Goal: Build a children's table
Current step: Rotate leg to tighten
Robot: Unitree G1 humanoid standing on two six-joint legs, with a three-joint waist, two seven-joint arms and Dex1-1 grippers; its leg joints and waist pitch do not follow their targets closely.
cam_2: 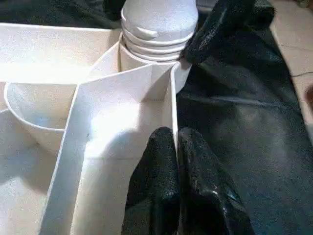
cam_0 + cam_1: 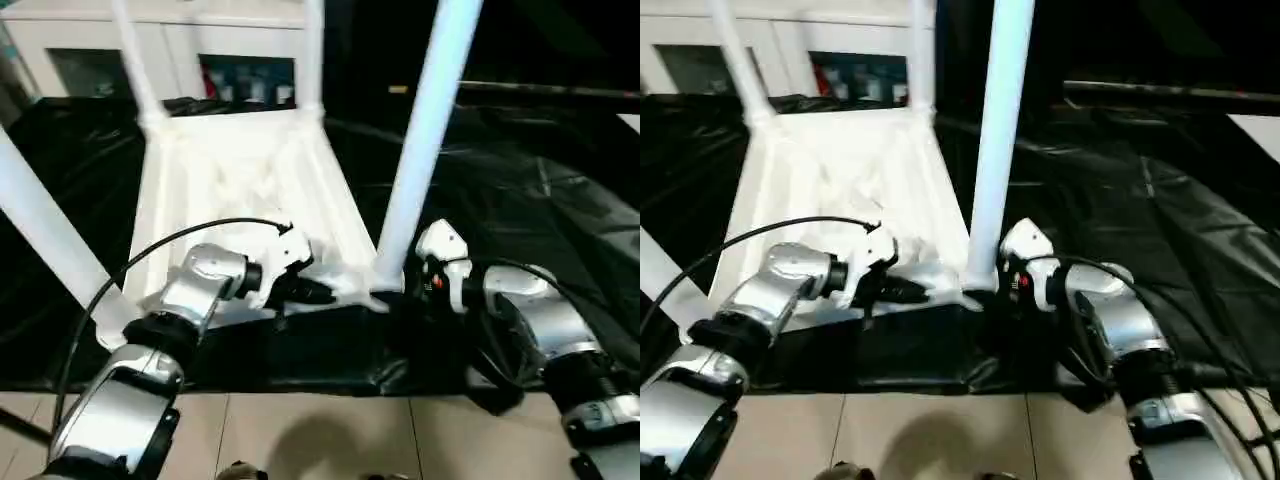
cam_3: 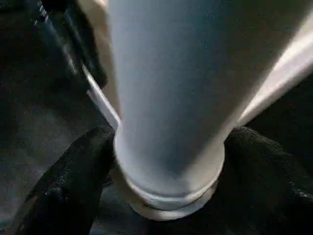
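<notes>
Left gripper (image 1: 175, 147) clamped; right gripper (image 3: 166, 166) clamped

The tabletop (image 2: 240, 190) is white moulded plastic, smooth with a slight sheen on its ribs. The near leg (image 2: 425, 130) is smooth white plastic with a soft gloss. A wrinkled black plastic sheet (image 2: 540, 190) shows glossy highlights. Both forearms (image 2: 200, 285) are brushed silver metal. The left claw (image 1: 177, 161) fingers (image 1: 200, 191) are black, matt and finely textured. The floor (image 2: 320, 440) is smooth beige tile.
</notes>
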